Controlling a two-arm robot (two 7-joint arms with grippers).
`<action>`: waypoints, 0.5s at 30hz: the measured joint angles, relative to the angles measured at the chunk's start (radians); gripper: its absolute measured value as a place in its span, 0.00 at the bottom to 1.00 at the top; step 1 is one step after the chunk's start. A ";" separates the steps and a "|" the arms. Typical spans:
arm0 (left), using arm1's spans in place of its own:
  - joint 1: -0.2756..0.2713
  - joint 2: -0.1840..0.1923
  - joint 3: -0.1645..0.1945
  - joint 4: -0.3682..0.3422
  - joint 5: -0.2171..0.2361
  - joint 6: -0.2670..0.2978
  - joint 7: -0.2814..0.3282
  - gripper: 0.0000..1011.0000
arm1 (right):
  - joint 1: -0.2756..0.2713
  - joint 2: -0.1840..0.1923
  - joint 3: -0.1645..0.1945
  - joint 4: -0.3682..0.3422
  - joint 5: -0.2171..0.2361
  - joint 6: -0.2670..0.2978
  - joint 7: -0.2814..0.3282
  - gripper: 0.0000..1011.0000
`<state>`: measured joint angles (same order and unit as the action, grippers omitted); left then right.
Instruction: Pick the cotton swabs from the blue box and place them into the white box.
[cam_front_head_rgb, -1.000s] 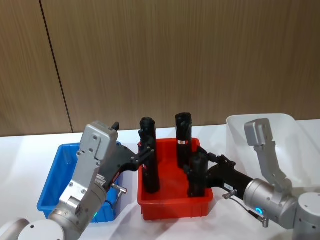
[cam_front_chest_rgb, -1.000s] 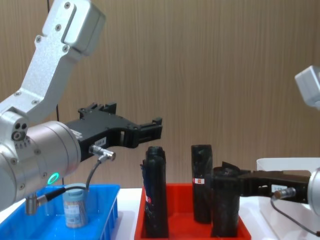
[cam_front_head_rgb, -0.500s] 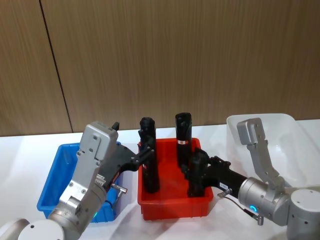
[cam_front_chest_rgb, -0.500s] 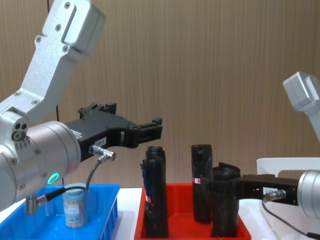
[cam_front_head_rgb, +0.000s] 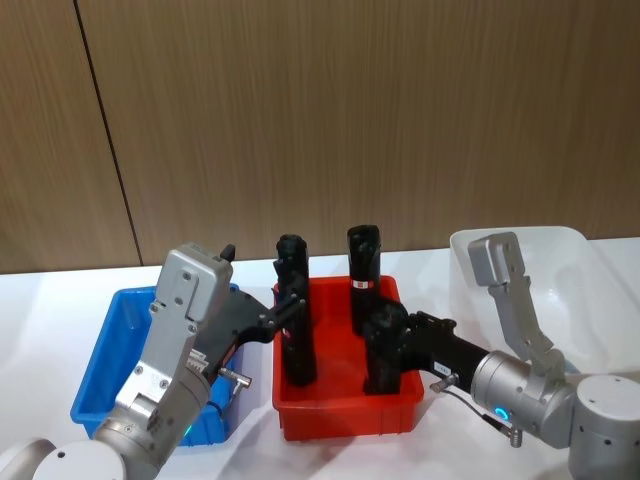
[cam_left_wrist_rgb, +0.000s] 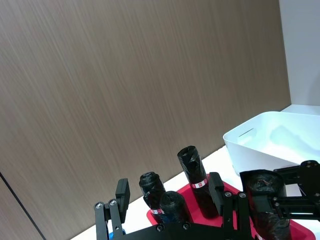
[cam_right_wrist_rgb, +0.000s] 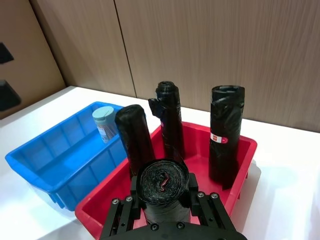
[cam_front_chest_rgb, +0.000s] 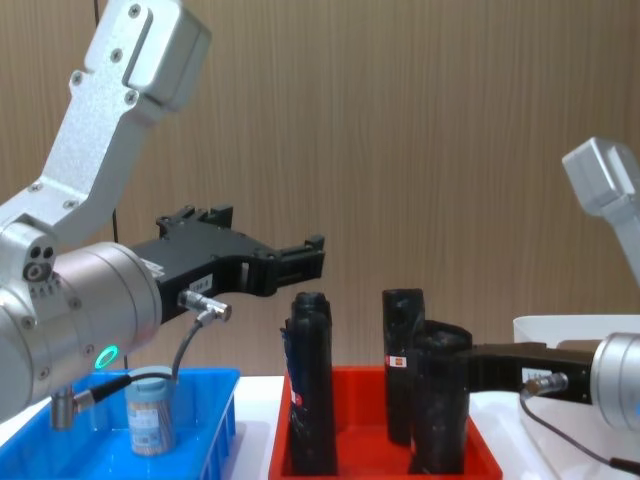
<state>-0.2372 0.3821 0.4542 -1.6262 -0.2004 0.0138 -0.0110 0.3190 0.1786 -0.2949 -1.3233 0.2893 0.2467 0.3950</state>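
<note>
One cotton swab jar (cam_front_chest_rgb: 150, 412) with a dusty-blue lid (cam_right_wrist_rgb: 104, 114) stands upright in the blue box (cam_front_head_rgb: 105, 365), near its far side. My left gripper (cam_front_chest_rgb: 305, 262) hangs open and empty above the gap between the blue box (cam_front_chest_rgb: 205, 405) and the red tray, its fingers (cam_left_wrist_rgb: 122, 192) spread wide. My right gripper (cam_right_wrist_rgb: 162, 202) is shut on a black roll (cam_front_head_rgb: 383, 338) in the red tray's front right part. The white box (cam_front_head_rgb: 565, 285) sits at the far right; its inside looks bare in the left wrist view (cam_left_wrist_rgb: 262, 137).
The red tray (cam_front_head_rgb: 345, 420) sits between the two boxes and holds four black rolls, among them a tall one (cam_front_head_rgb: 292, 310) at its left and one with a red band (cam_front_head_rgb: 362, 275) at the back. A wooden wall stands behind the white table.
My right gripper has shifted a little to the left with the black roll in it. The left arm has not moved.
</note>
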 joint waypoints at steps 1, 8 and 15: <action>0.000 0.000 0.000 0.000 0.000 0.000 0.000 0.99 | -0.001 0.001 0.000 -0.003 0.000 0.000 0.000 0.52; 0.000 0.000 0.000 0.000 0.000 0.000 0.000 0.99 | -0.017 0.009 -0.001 -0.059 0.004 -0.007 -0.006 0.50; 0.000 0.000 0.000 0.000 0.000 0.000 0.000 0.99 | -0.028 0.020 0.005 -0.136 0.015 -0.017 -0.020 0.50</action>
<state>-0.2372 0.3821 0.4542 -1.6262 -0.2004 0.0138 -0.0109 0.2910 0.1988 -0.2896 -1.4595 0.3045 0.2299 0.3751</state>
